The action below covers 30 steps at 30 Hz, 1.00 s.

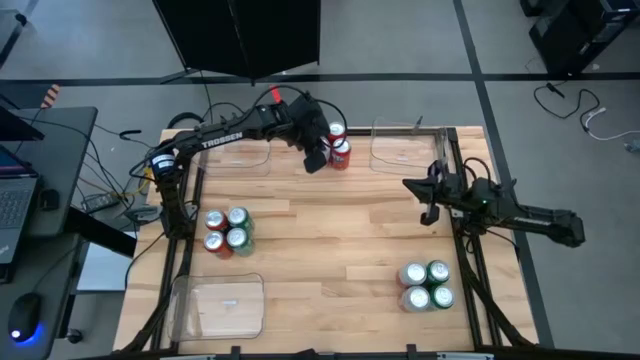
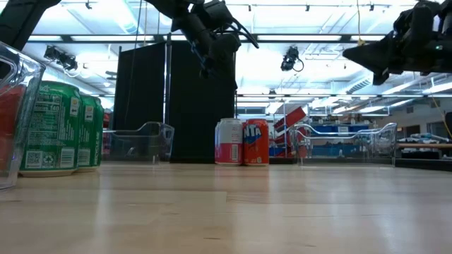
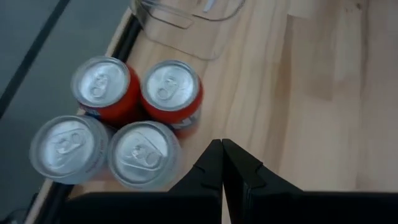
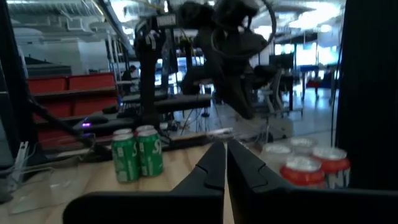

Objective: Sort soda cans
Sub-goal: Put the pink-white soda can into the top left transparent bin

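Wooden table [image 1: 330, 250]: light planks, carrying every item listed below.

Left arm: reaches from the left edge across to the far middle. Left gripper [image 1: 316, 160] hangs just beside the far-middle can group, fingers pressed together, nothing between them; the left wrist view shows the closed tips [image 3: 222, 163] above bare wood next to those cans.

Right arm: lies along the right side, raised above the table. Right gripper [image 1: 428, 213] has its fingers together and holds nothing.

Clear plastic trays: one at the far left [image 1: 240, 155], one at the far right [image 1: 400, 150], one at the near left corner [image 1: 218, 305]. No cans show in any of them.

Soda cans, three clusters, all upright on the wood:
- far-middle group [image 1: 338, 146], four cans at the far edge, two red [image 3: 106, 87] and two silver-white [image 3: 143, 154], touching one another;
- left group [image 1: 228, 231], four cans, red and green mixed;
- near-right group [image 1: 427, 285], four cans, green and silver-white.
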### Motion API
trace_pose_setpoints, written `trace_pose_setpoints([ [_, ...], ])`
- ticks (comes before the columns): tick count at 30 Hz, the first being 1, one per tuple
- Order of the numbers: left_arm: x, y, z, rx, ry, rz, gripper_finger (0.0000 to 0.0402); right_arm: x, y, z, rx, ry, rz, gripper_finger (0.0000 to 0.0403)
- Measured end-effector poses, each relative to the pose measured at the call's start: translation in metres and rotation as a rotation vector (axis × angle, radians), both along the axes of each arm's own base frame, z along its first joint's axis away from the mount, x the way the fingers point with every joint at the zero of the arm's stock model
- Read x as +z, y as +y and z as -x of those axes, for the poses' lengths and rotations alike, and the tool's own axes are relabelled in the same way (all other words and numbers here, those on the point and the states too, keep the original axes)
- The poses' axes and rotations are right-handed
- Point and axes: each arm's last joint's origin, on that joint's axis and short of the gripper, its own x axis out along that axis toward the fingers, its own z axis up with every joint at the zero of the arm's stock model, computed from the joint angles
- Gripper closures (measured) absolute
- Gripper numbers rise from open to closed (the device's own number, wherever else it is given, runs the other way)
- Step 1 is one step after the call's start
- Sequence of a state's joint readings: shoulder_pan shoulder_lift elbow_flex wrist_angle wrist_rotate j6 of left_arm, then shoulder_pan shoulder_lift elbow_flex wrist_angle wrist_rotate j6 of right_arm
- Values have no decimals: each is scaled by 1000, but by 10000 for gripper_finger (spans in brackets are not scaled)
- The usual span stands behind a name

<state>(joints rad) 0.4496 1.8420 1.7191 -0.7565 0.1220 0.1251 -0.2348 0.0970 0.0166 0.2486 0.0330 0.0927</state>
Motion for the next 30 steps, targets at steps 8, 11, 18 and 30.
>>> trace_pose_setpoints([
  [8, -1, -1, 0, -26, 14, -17, 375, -9, -3, -8, -20, 88, -60, 374],
  [11, -2, 0, 0, -22, 29, -51, 342, -11, -3, -10, -24, 118, -68, 365],
  [18, -2, 1, 0, 52, 24, -25, 240, -12, -4, -14, -27, 127, -47, 357],
  [30, -28, 23, -7, 200, 64, -9, 126, -12, -5, -17, -29, 140, -27, 341],
])
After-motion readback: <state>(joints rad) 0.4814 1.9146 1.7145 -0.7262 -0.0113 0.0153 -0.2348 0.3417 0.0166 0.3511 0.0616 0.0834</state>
